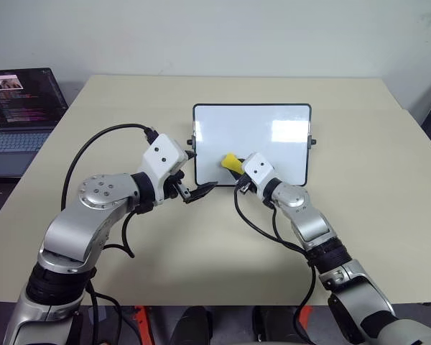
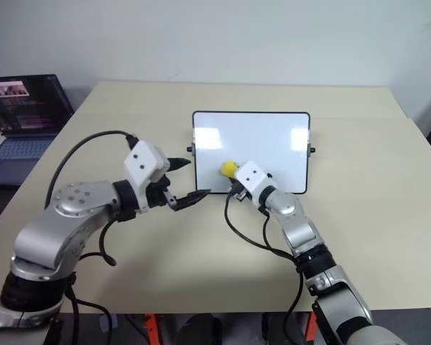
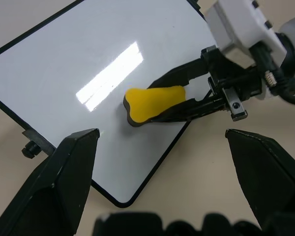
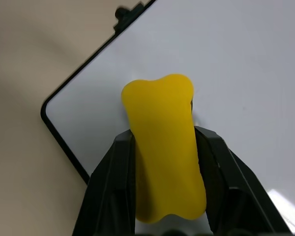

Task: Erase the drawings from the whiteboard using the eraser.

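2 grippers, my right gripper (image 3: 189, 93) squeezing the yellow eraser (image 4: 163, 142) on the whiteboard (image 1: 251, 129), my left gripper (image 3: 160, 162) wide open beside it

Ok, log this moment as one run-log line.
right gripper: shut on eraser, on whiteboard lower left | left gripper: open, beside board | no drawings visible

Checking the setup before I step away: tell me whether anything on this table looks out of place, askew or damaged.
Nothing stands out. The whiteboard sits propped up and square on the table, its surface clean with no drawings visible. The right hand holds the eraser on the board's lower left area. The left hand hovers open beside the board.
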Motion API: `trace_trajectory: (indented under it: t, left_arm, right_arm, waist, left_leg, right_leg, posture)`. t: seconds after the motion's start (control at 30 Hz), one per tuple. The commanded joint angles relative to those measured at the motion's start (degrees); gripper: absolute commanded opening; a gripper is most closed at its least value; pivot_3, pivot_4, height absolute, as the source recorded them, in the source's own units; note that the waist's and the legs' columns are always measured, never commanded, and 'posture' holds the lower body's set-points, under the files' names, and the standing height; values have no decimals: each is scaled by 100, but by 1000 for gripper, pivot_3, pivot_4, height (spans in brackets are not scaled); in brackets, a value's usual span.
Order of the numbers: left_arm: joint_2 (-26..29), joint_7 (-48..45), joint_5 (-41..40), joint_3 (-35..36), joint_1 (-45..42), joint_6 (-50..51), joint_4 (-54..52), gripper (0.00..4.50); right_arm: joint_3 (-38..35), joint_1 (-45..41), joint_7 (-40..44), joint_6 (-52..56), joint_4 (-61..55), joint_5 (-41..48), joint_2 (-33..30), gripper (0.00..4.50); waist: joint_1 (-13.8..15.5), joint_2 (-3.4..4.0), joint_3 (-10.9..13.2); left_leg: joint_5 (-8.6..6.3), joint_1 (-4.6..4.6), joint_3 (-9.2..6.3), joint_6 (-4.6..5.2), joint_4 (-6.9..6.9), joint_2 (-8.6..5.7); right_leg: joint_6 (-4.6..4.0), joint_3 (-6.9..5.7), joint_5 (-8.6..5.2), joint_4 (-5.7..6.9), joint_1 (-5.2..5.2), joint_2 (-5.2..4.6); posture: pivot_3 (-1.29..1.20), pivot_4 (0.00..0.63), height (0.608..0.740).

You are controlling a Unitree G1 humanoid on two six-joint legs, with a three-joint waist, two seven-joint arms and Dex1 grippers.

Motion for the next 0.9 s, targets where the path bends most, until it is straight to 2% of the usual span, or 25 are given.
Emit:
trace_trajectory:
  t: [0.03,0.37,0.9]
  left_arm:
    - [52,15,4,128,7,-36,-233,4500]
    - [12,-12,36,68,-57,-121,-121,4500]
    - [4,-59,57,36,-22,-235,-2,4500]
  right_arm:
    - [-42,-130,-66,-361,246,-130,-129,1375]
    - [-238,-48,-189,-547,613,-242,-479,1375]
    - [-714,676,-110,-265,45,-118,-1335,1375]
  waist:
    - [-3,0,0]
    - [13,0,0]
    - [31,-6,-4]
  left_leg:
    - [0,0,0,0,0,0]
    - [-5,10,-2,11,12,-1]
    - [-4,18,-7,11,20,-2]
  right_leg:
    - [0,0,0,1,0,0]
    - [0,-1,0,15,9,0]
    - [1,-3,2,18,23,-1]
  posture:
    - [0,150,740]
    - [0,150,740]
    - [0,150,740]
